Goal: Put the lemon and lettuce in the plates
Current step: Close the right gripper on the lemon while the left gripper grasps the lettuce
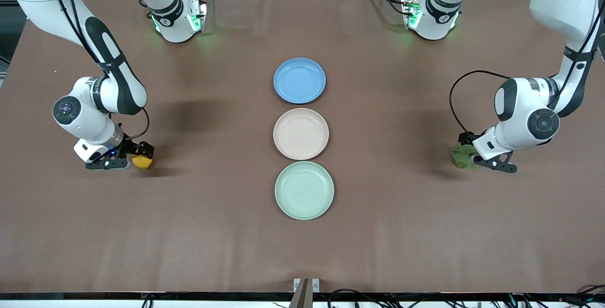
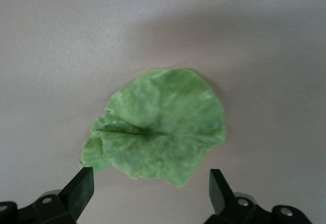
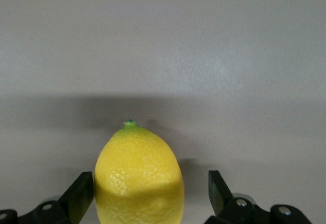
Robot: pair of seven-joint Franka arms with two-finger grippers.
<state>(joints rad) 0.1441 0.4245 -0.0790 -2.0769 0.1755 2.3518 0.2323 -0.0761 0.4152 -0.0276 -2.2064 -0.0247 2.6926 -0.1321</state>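
Your right gripper [image 1: 141, 156] sits low at the lemon [image 1: 142, 162], fingers spread to either side, probably so they can close across its firm, pebbled, oval body. It rests on the matte brown surface [image 1: 212, 232], at nine o'clock from the beige-pink plate [image 1: 301, 133]. Your left gripper [image 1: 469, 155] is above the lettuce [image 2: 158, 132], at three o'clock from that plate. Its fingers are spread and pinch nothing. The leaf lies flat, thin and wrinkled, so expect to pinch an edge. The mint green plate [image 1: 304, 190], smooth and shallow, sits at six o'clock.

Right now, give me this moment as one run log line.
left gripper: open over lettuce | right gripper: open around lemon | beige-pink plate, mint plate: empty | placed: none
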